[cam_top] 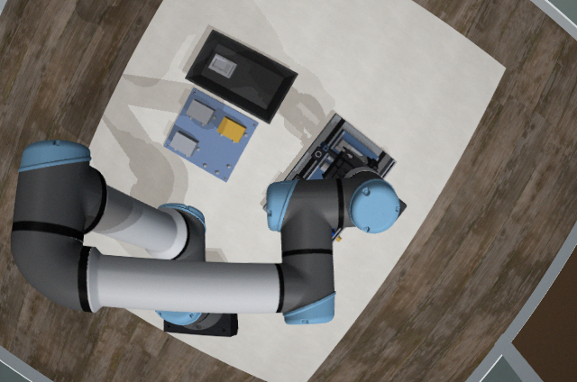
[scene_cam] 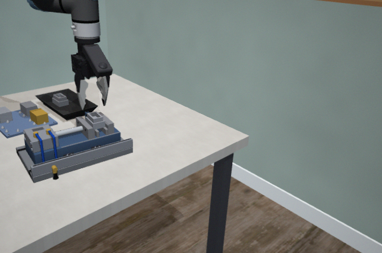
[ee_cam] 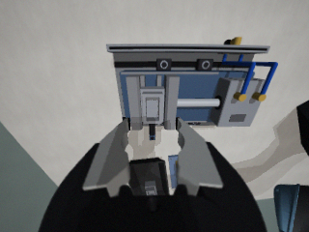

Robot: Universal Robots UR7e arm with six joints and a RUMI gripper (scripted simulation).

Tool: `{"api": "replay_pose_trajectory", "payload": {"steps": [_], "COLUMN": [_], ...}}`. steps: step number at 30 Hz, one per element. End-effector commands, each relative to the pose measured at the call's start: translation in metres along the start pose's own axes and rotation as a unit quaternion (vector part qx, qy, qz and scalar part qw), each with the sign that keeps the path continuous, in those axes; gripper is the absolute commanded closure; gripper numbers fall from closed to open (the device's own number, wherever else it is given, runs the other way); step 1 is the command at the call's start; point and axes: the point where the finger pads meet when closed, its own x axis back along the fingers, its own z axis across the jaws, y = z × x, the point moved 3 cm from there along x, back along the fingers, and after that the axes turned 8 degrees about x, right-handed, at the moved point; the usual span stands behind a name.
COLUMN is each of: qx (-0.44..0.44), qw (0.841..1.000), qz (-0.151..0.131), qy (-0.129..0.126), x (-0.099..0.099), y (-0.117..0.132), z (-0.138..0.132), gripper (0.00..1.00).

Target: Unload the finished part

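Yellow block on blue fixture plate

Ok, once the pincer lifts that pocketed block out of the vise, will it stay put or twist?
The finished part looks like a rigid metal block, so probably stiff and fairly heavy for its size. Its flat sides should suit the pincer, though smooth faces might slip. The vise seems to clamp it, so it may resist.
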Motion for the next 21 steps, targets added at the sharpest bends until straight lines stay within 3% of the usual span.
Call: {"api": "replay_pose_trajectory", "payload": {"steps": [1,21], "qx": [0.000,0.000], "qw": [1.000,1.000], "qz": [0.001,0.001], "qy": [0.000,0.000], "x": [-0.008,-0.019], "y": [0.000,0.000], "z": [0.000,0.000], "gripper": [0.60,0.60]}}
